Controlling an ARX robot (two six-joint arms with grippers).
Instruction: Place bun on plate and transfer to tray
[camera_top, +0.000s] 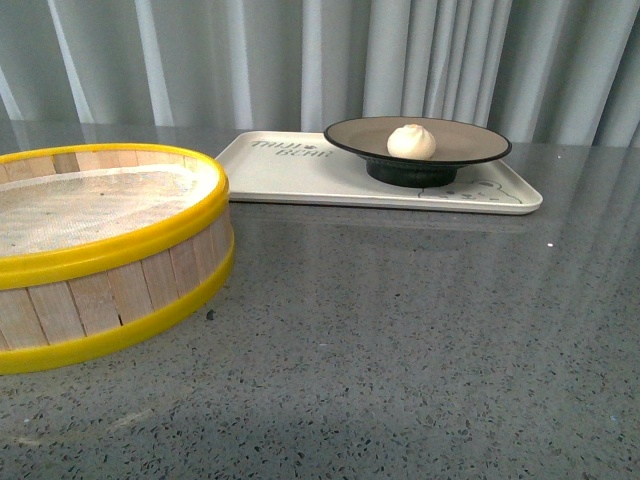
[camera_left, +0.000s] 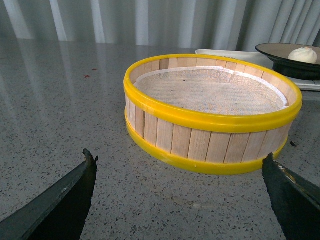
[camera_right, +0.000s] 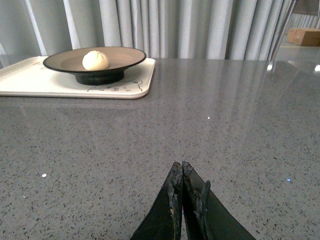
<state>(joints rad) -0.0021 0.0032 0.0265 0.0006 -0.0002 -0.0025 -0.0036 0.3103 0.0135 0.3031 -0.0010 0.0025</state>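
Bun (camera_top: 411, 141) sits on the plate (camera_top: 470, 143), which stands on the tray (camera_top: 290, 170). It looks soft, light and easily dented; the plate's black rim seems the safer hold. Left gripper (camera_left: 180, 200) jaws are spread, right gripper (camera_right: 182, 200) jaws pressed together, both empty.

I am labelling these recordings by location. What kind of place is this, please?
Probably a staged test or demo room, not a real kitchen: a bare grey speckled tabletop, pale floor-length curtains behind it, and only dim-sum props, a steamer basket and a bun.
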